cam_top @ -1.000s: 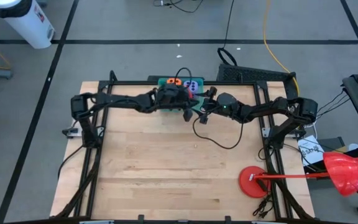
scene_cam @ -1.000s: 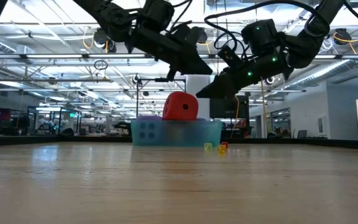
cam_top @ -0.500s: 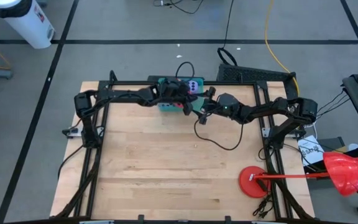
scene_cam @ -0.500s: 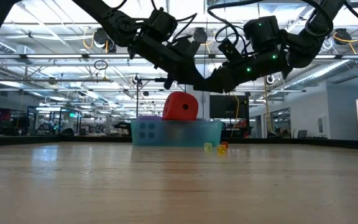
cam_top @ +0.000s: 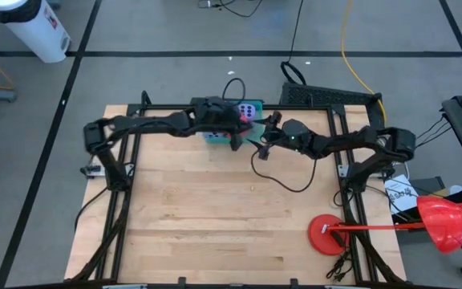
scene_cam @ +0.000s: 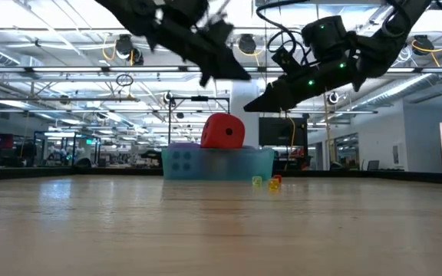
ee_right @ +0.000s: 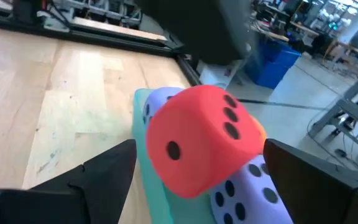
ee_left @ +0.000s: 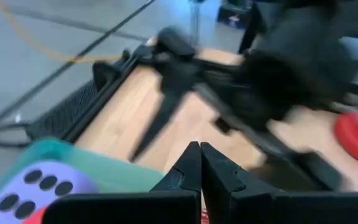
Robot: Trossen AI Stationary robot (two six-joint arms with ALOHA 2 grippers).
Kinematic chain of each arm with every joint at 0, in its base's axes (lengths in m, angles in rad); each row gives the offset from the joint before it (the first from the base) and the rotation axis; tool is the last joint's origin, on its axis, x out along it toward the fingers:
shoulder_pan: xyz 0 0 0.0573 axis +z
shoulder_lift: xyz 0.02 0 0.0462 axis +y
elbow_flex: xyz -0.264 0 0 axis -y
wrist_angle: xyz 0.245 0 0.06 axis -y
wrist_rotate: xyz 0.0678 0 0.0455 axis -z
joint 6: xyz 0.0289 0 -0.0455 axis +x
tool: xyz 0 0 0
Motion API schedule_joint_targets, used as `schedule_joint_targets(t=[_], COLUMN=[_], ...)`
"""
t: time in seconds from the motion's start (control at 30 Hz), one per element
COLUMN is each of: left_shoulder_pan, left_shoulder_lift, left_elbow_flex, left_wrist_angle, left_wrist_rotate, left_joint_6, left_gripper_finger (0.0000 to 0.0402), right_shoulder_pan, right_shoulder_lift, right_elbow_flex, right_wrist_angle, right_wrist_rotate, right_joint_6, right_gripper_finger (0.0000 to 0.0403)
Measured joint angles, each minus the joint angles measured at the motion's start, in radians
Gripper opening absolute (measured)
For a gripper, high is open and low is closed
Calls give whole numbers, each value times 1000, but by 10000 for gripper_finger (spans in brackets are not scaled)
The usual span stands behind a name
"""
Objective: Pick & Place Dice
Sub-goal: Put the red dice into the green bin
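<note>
Pale wooden tabletop (cam_top: 215,217), a big hall with ceiling lights behind. A red disc (cam_top: 326,234) sits near its right edge. At the far edge, a teal bin (scene_cam: 217,163) holds purple dice (ee_right: 253,190), the red die (ee_right: 201,138) on top. Left pincer (ee_left: 199,163) empty, pinched closed above it; right pincer (ee_right: 191,180) wide apart, empty, just beside the red die.

Orange die not visible, hidden under left arm in high view. Purple die (ee_left: 39,186) cut by wrist picture's edge. Right arm (ee_left: 241,93) blurred.
</note>
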Motion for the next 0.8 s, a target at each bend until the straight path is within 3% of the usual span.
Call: schedule_joint_targets(t=[0.2,0.4,0.67,0.8], left_shoulder_pan=[-84,-127,-214,-275], left_shoulder_lift=[-294,-643,-963,-1056], left_elbow_flex=[-145,-435,-767,-880], left_wrist_angle=[-67,-24,25,51], left_wrist_rotate=[-53,-89,-155,-234], left_joint_6=[99,79,-5,-20], left_gripper_finger=[0,0,0,1], right_shoulder_pan=[-23,-80,-109,-110], right_shoulder_lift=[-178,-355,-390,-387], right_elbow_flex=[-63,-184,-280,-334], right_wrist_angle=[-126,-102,-108,-80], right_wrist_rotate=[-34,-323,-497,-473], right_joint_6=[57,191,227,254], right_gripper_finger=[339,339,338,338])
